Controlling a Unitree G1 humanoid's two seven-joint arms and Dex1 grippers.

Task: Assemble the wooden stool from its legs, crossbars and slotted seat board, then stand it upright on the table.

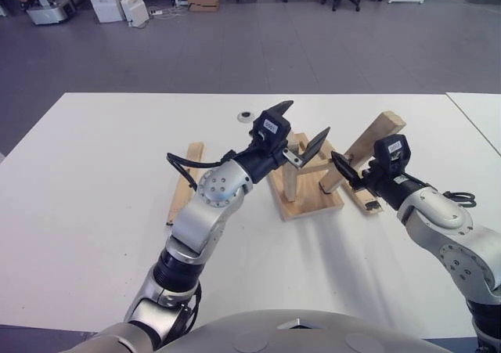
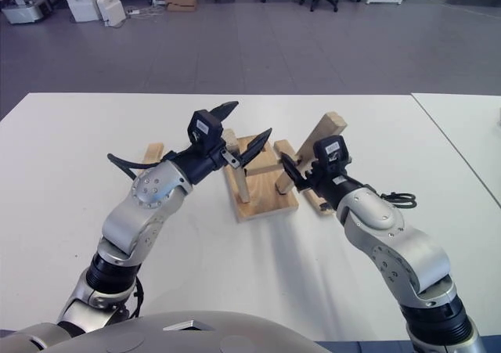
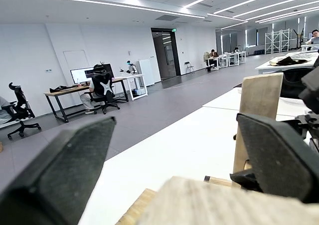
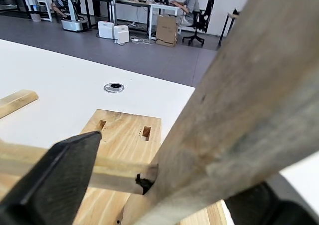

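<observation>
The slotted seat board (image 1: pixel 315 204) lies flat near the middle of the table. One leg (image 1: pixel 290 182) stands upright in it. A second leg (image 1: pixel 376 134) leans tilted at the board's right side, and a thin crossbar (image 4: pixel 104 172) joins the two. My left gripper (image 1: pixel 310 117) is open just above the upright leg's top, whose end grain (image 3: pixel 209 205) sits between the fingers. My right gripper (image 1: pixel 343 167) is open around the middle of the tilted leg (image 4: pixel 239 85), one finger (image 4: pixel 55 185) on each side, with a small gap on one side.
A loose wooden piece (image 1: pixel 186 182) lies on the table left of the board. Another short piece (image 1: pixel 366 200) lies under my right gripper. A round black grommet (image 1: pixel 246 117) sits in the tabletop behind the board. A second table's edge (image 1: pixel 477 110) is at the far right.
</observation>
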